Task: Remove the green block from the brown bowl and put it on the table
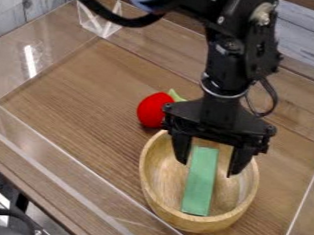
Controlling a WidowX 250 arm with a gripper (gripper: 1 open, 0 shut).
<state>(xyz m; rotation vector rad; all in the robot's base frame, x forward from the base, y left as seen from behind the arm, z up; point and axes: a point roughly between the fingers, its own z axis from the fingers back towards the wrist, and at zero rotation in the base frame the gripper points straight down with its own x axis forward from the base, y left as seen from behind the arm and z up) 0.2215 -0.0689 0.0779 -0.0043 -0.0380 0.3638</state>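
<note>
My gripper [212, 143] hangs spread wide over the brown bowl [153, 170]'s twelve o'clock side, fingers straddling the top of the green block [200, 189], which lies lengthwise in the bowl towards six, probably so I can pinch its narrow width.

Green block [200, 182], light-tan bowl [160, 195], red toy [153, 110], brown wood-grain table [87, 97]
</note>
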